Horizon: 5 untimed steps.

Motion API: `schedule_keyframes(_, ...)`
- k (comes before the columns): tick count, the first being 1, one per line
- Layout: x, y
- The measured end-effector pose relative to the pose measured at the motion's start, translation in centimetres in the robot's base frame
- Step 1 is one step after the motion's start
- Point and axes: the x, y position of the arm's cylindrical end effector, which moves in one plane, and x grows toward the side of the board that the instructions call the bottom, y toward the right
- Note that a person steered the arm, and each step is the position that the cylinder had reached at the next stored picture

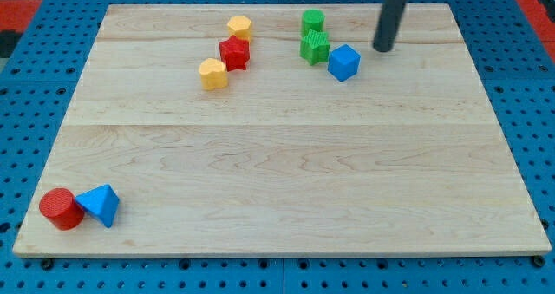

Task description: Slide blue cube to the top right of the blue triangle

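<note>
My tip (383,49) rests on the bench (286,181) near the view's top right, at the lower end of a dark rod that comes down from the top edge. The rod carries no jaws, so nothing is gripped or held; the tip touches only the bench.

The blue cube (343,62) lies just to the view's left of my tip and a little lower, close to it but with a narrow strip of bare wood between them. On the cube's other side, touching or nearly touching it, is a green block (314,47) with a ribbed face, and just above that sits a green cylinder (312,20).

The blue triangle (99,205) is well apart from the cube, in the view's bottom left corner of the bench, touching a red cylinder (61,208) on its left.

Further left along the top sits a cluster of three: a yellow block (239,27) uppermost, a red block (234,53) just below it, and a second yellow block (212,73) at the lower left, each touching or almost touching its neighbour.
</note>
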Motion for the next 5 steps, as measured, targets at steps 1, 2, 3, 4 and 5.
schedule_keyframes(1, 1.6, -1.3)
schedule_keyframes(2, 4.6, -3.8)
schedule_keyframes(3, 5.1, -8.0)
schedule_keyframes(4, 5.7, -11.1)
schedule_keyframes(5, 8.1, -11.2)
